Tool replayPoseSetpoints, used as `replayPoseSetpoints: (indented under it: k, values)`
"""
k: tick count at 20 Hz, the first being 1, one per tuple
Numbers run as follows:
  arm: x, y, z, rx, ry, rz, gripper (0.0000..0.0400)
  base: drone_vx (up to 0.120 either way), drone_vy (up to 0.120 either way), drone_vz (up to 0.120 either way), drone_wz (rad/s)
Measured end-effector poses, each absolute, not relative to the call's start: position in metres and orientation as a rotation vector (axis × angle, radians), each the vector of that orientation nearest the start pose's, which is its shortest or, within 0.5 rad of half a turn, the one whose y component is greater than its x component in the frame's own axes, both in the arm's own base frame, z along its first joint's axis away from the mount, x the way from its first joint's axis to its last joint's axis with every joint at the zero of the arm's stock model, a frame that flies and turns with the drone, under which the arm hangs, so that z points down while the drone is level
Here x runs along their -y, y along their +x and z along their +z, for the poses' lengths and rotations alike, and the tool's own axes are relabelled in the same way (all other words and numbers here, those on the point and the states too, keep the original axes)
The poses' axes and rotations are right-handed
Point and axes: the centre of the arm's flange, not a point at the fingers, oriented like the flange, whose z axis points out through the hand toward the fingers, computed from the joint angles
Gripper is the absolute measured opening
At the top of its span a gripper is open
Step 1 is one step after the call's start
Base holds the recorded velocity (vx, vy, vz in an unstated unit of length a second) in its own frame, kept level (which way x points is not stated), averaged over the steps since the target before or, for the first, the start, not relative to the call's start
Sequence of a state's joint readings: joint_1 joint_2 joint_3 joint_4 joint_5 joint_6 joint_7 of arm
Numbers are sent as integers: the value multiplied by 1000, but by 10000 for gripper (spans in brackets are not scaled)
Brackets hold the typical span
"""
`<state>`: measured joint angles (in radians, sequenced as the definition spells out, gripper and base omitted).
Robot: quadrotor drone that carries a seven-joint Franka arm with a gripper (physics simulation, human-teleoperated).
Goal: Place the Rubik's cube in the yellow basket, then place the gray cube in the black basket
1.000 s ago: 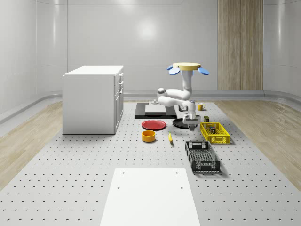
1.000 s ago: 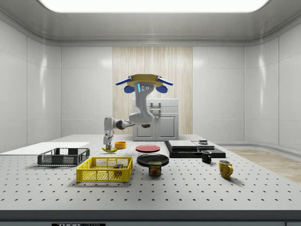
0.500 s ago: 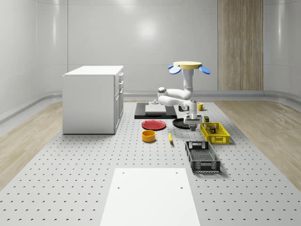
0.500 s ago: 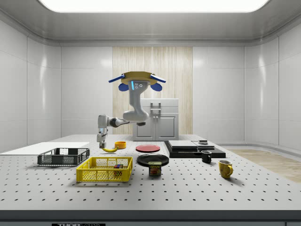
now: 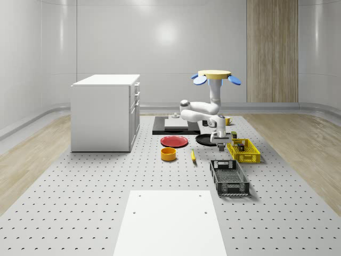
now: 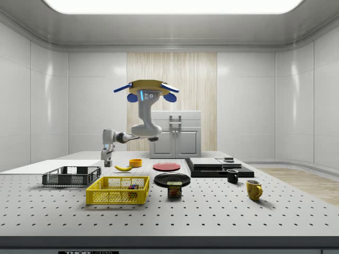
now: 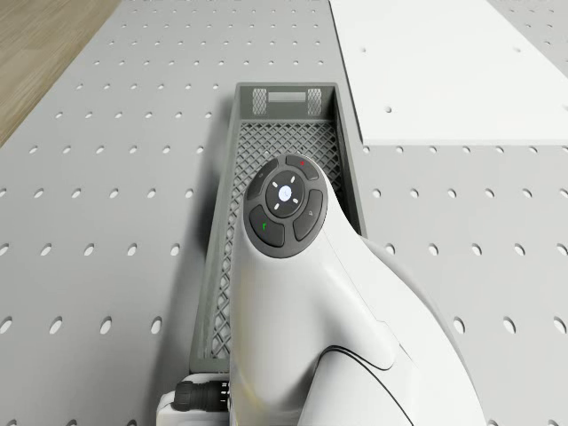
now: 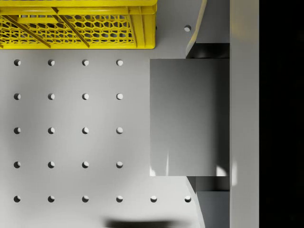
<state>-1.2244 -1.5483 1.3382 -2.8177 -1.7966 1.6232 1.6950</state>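
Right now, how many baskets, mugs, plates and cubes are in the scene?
Baskets: 2 (yellow mesh basket, black mesh basket)
Mugs: 2 (black mug, yellow mug)
Plates: 2 (red round plate, black round plate)
Cubes: 2 (multicoloured Rubik's cube, plain gray cube)
Total: 8

Yellow honeycomb-mesh basket [image 5: 243,150], black mesh basket [image 5: 229,177], plain gray cube [image 8: 187,117], red plate [image 5: 174,141], orange-yellow bowl [image 5: 168,154], white arm [image 6: 139,127] under a tan, blue-rotored drone [image 6: 146,88].
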Motion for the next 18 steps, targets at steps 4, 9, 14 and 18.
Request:
replayPoseSetpoints:
  k: [4,9,14,18]
  values:
    - [-2,321,505,2,1,786,251,120,0,0,0]
    - [-2,321,505,2,1,786,251,120,0,0,0]
    - [-2,321,505,2,1,786,251,120,0,0,0]
    - [-2,321,505,2,1,786,251,120,0,0,0]
